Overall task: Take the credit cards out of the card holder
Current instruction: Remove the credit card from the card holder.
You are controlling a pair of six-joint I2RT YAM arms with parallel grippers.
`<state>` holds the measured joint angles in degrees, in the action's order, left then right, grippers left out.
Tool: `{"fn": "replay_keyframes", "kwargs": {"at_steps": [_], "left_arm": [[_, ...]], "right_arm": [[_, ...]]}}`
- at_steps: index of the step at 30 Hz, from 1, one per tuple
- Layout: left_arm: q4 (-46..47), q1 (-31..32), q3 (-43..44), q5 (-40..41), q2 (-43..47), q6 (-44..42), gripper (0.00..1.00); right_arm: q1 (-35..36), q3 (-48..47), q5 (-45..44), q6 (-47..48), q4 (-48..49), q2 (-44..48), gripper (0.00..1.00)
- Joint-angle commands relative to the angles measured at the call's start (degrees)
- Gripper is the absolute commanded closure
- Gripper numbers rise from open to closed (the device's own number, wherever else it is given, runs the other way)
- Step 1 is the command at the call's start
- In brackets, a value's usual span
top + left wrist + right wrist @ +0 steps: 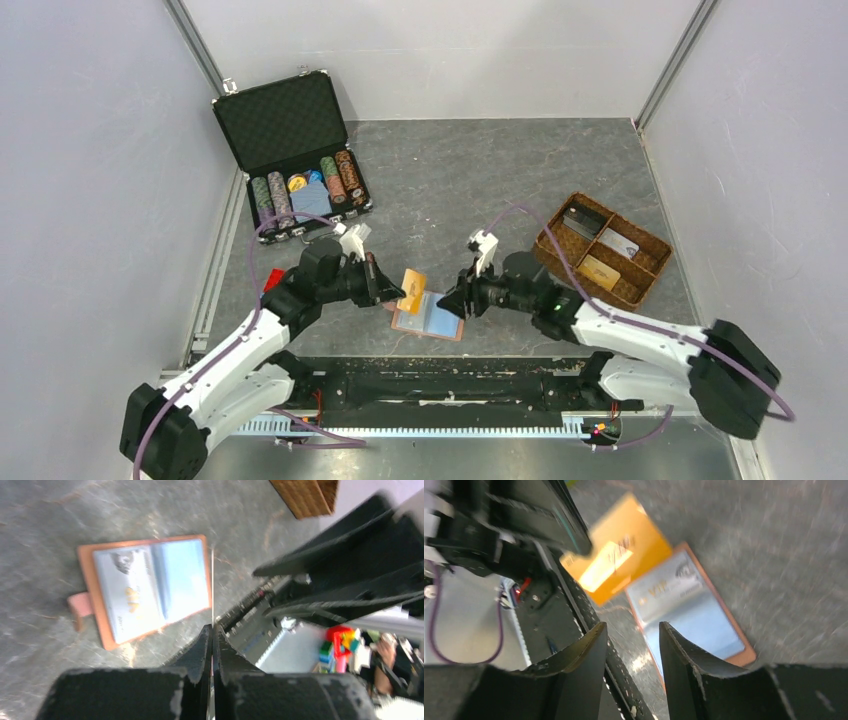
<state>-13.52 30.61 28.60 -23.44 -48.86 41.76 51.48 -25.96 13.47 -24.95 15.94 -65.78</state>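
Note:
The card holder [430, 318] lies open on the grey table, pale blue sleeves up, with a grey-white card [664, 592] still in one sleeve. My left gripper [395, 292] is shut on a tan-orange credit card [411, 290], held upright just above the holder's left edge. In the left wrist view that card [212, 580] shows edge-on as a thin line between my pinched fingers [202, 650], and the holder [145, 587] lies beyond. My right gripper [452, 303] hovers open and empty at the holder's right side. In the right wrist view, the held card [616, 560] and the holder [694, 615] lie beyond my right gripper [633, 630].
A brown woven divided tray [583, 281] with a few cards in it stands at the right. A black chip case [280, 120] stands open at the back left, poker chips in rows. The arms' base rail [430, 375] runs along the near edge.

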Motion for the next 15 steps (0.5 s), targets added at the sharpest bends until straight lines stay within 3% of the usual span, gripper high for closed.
{"fn": "replay_keyframes", "kwargs": {"at_steps": [1, 7, 15], "left_arm": [[3.67, -0.03, 1.09, -16.87, 1.78, -3.12, 0.98], [9.11, 0.02, -0.84, -23.87, 2.89, -1.85, 0.98], [13.30, -0.02, -1.53, -28.79, 1.64, 0.34, 0.98]], "right_arm": [[-5.02, -5.20, 11.91, 6.94, -7.18, 6.70, 0.53], [-10.39, -8.22, 22.72, 7.69, -11.23, 8.65, 0.47], [-11.32, -9.21, 31.99, 5.34, -6.66, 4.45, 0.47]]}}
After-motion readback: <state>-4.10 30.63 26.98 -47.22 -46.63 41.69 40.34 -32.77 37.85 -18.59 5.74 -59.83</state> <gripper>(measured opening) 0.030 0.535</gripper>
